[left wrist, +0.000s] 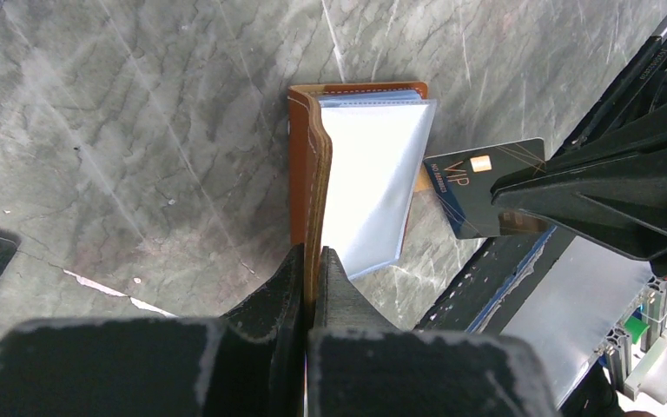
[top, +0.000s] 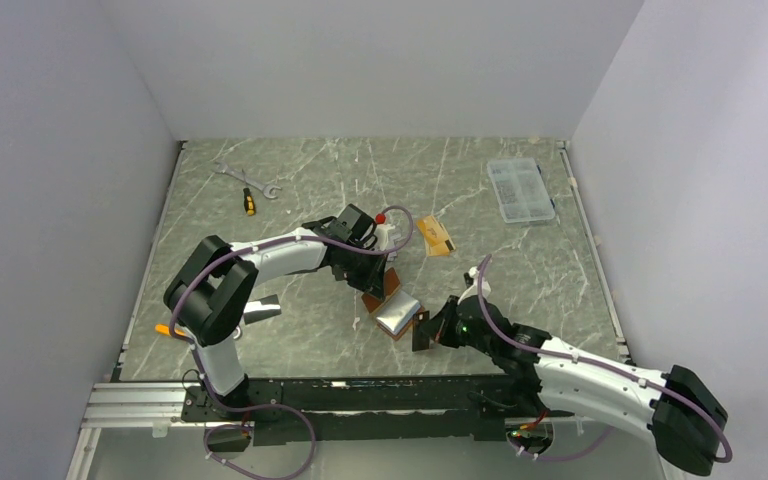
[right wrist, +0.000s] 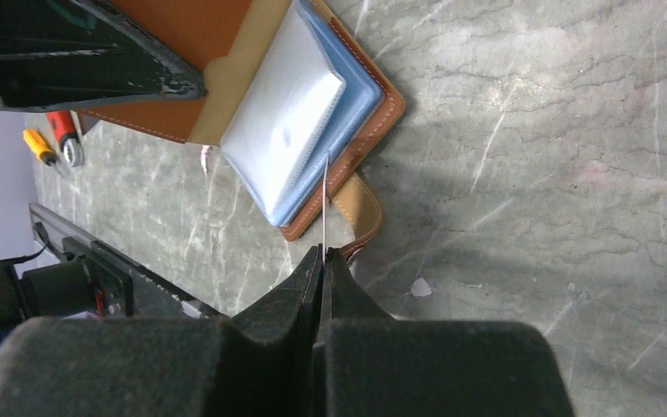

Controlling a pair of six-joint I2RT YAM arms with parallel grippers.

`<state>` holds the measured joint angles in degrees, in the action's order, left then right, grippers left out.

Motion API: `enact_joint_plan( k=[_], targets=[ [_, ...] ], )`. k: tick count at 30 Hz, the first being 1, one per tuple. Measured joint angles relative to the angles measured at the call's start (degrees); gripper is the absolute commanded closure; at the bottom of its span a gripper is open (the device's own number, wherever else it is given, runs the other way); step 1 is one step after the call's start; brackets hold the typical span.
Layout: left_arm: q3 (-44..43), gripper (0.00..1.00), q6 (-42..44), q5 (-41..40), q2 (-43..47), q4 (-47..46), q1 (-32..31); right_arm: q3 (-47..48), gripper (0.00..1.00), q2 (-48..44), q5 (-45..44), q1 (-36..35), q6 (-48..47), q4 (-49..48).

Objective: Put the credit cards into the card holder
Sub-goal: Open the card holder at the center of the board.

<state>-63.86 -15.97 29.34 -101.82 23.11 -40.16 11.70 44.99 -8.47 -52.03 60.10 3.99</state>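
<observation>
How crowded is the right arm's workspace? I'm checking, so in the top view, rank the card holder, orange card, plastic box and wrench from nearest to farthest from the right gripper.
1. Card holder, just left of the right gripper, mid-table.
2. Orange card, farther back, near the centre.
3. Plastic box, back right corner.
4. Wrench, back left.

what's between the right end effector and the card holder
Only the black credit card pinched by the right end effector, its far edge at the open card holder. The left wrist view shows it best.
</observation>
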Motion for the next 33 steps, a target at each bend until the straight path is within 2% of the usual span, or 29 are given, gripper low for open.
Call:
enact_joint_plan(
  k=[7, 16, 24, 33],
  targets=[
    [0.0, 1.0, 0.0, 0.52, 0.0, 0.0, -0.07, 0.0, 1.0, -3.96, 0.02, 0.57, -0.61, 0.98],
    [0.0, 1.0, 0.0, 0.83, 0.0, 0.0, -0.17, 0.0, 1.0, 1.64, 1.33, 2.91, -1.79, -0.63],
    [0.0, 1.0, 0.0, 0.96, 0.0, 0.0, -0.26, 0.0, 1.0, 2.78, 2.34, 3.56, -2.43, -1.92],
    [0.0, 1.0, 0.0, 1.31, 0.0, -0.09, -0.33, 0.0, 1.0, -1.55, 2.62, 3.56, -2.73, -0.83]
  ],
)
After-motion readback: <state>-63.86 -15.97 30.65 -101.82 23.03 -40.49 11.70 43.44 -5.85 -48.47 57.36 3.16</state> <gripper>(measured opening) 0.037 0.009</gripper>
